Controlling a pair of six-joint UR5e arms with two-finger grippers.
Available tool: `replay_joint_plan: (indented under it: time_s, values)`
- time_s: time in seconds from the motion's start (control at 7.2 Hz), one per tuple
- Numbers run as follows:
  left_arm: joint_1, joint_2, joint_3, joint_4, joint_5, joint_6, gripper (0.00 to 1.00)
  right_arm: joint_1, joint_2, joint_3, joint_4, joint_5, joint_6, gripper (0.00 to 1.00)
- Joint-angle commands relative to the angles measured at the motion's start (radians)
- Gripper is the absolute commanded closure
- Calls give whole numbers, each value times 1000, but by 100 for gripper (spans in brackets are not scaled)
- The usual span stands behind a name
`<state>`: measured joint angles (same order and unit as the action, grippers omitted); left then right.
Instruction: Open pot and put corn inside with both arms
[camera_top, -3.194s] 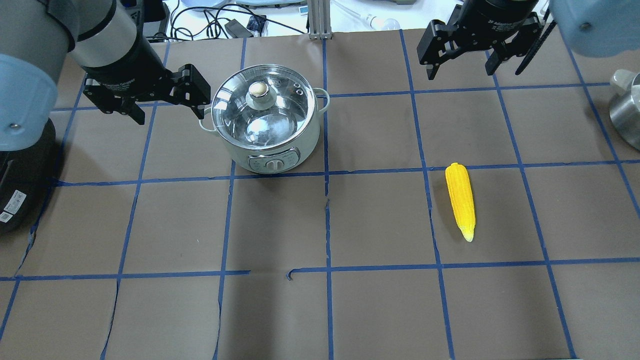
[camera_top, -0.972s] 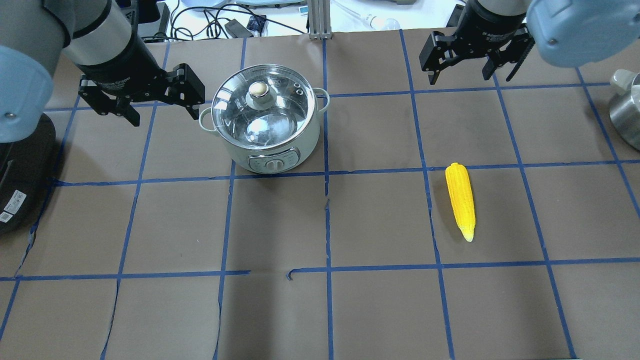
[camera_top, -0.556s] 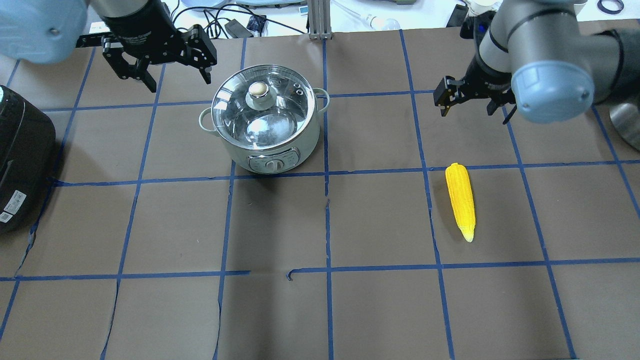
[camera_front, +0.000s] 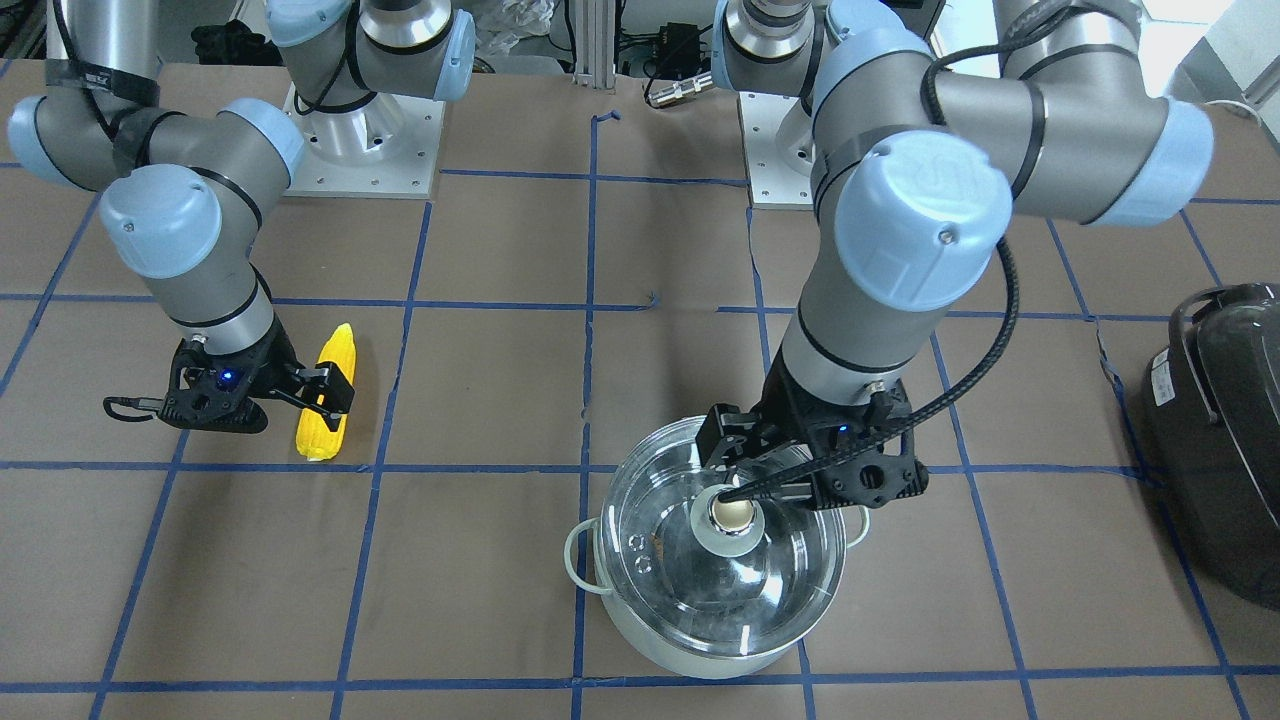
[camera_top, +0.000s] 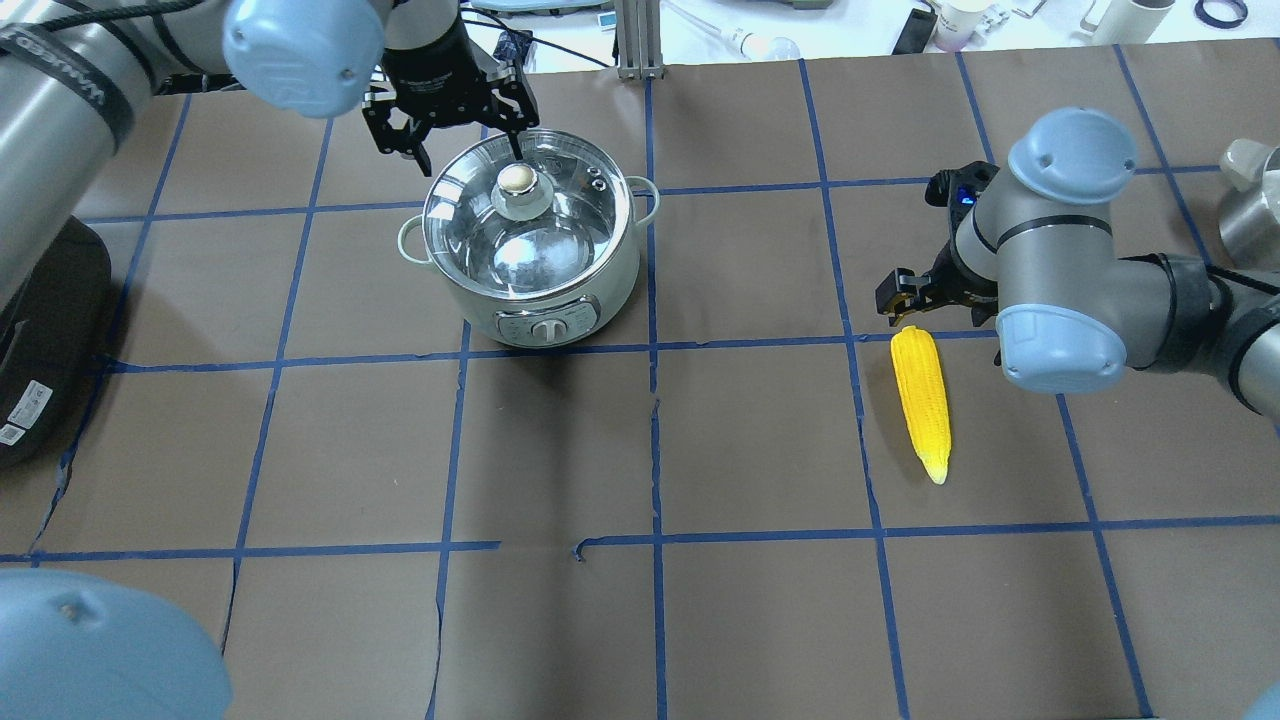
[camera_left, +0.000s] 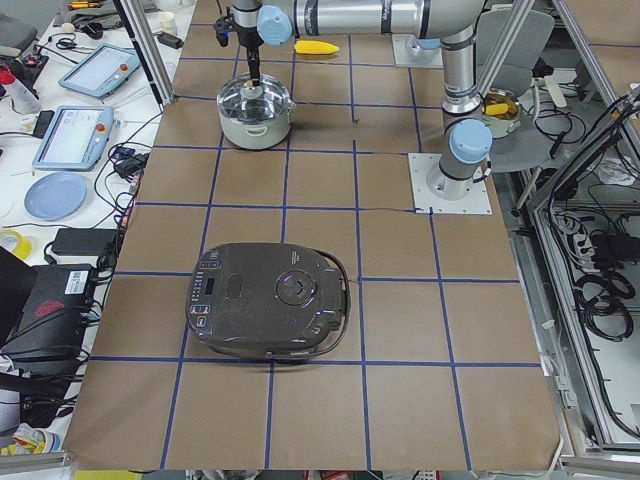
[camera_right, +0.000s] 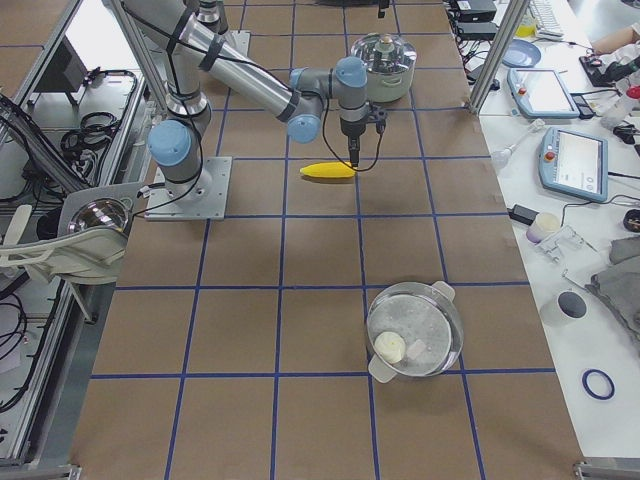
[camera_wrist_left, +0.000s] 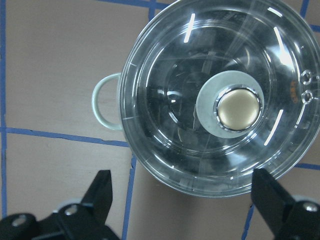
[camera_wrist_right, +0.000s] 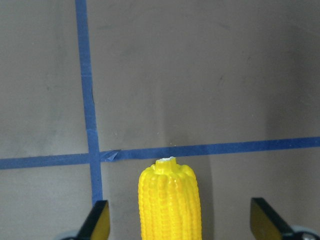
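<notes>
The pot (camera_top: 560, 300) stands just left of the table's centre with its glass lid (camera_wrist_left: 165, 100) on; the metal knob (camera_top: 517, 180) also shows in the left wrist view (camera_wrist_left: 238, 109). My left gripper (camera_top: 466, 152) is open and hovers over the lid's far edge, a little off the knob; it also shows in the front view (camera_front: 800, 470). The yellow corn (camera_top: 922, 400) lies on the right. My right gripper (camera_top: 930, 305) is open above the corn's blunt end (camera_wrist_right: 170, 200), one finger on each side, not touching. Both grippers are empty.
A large black domed appliance (camera_top: 40, 330) sits at the table's left end (camera_left: 270, 305). A second metal pot without a lid (camera_right: 415, 330) stands at the right end. Brown paper with a blue tape grid (camera_top: 655, 450) covers the table.
My left gripper has moved right and now hangs over the pot lid. My right gripper has moved down, to the corn's blunt end. Both have stayed open; pot and corn have not moved.
</notes>
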<state>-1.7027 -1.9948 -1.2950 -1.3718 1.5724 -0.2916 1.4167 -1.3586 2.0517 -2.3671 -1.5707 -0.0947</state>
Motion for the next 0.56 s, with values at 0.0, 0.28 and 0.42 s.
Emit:
replay_joint_plan:
  time_s: [0.0, 0.28, 0.42]
  values:
    - [-25, -67, 2, 46, 3, 0, 0, -1, 36, 10, -4, -6, -16, 0]
    - [-25, -82, 2, 49, 5, 5, 2, -1, 41, 50, -6, -29, -49, 0]
    - [-25, -87, 2, 62, 3, -1, 5, -1, 45, 61, -6, -26, -48, 0]
